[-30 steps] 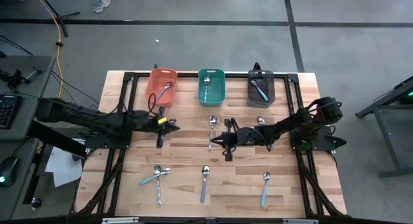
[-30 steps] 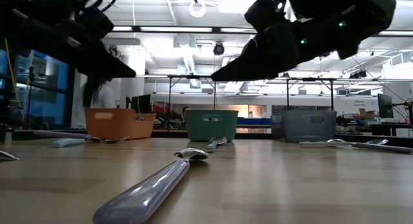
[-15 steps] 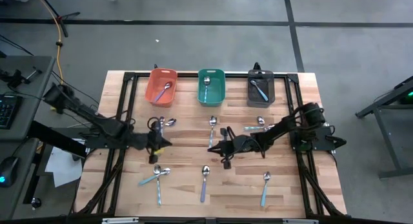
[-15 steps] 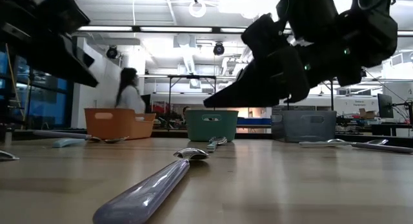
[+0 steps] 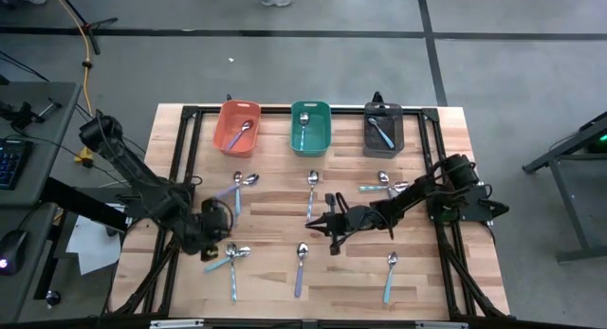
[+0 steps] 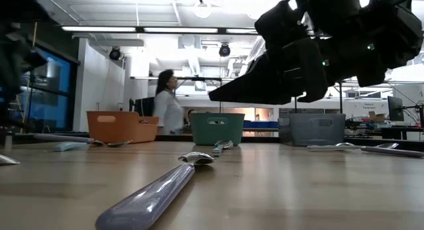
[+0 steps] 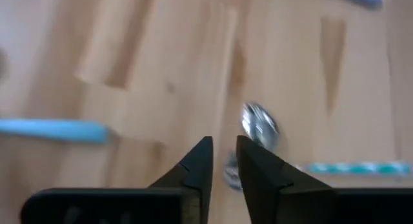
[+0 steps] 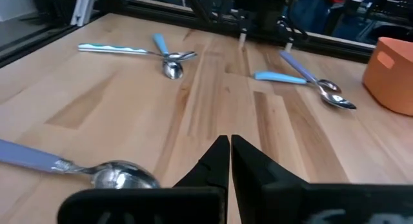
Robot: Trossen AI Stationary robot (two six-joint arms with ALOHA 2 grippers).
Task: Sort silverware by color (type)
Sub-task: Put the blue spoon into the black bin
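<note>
Spoons [image 5: 302,256] lie scattered across my counter [image 5: 266,291], with one in each bin along the far edge. My left hand [image 5: 220,225] hovers over the crossed pair near the left front corner, fingers slightly apart, empty. My right hand [image 5: 329,222] hangs mid-counter, fingers together, holding nothing.

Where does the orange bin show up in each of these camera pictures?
High view: orange bin at the table's far edge, leftmost of three bins.
Low view: left of centre, at the far end.
Left wrist view: not in it.
Right wrist view: cut off at the right edge.
Shared landmark: teal bin beside it, high and low views.
</note>
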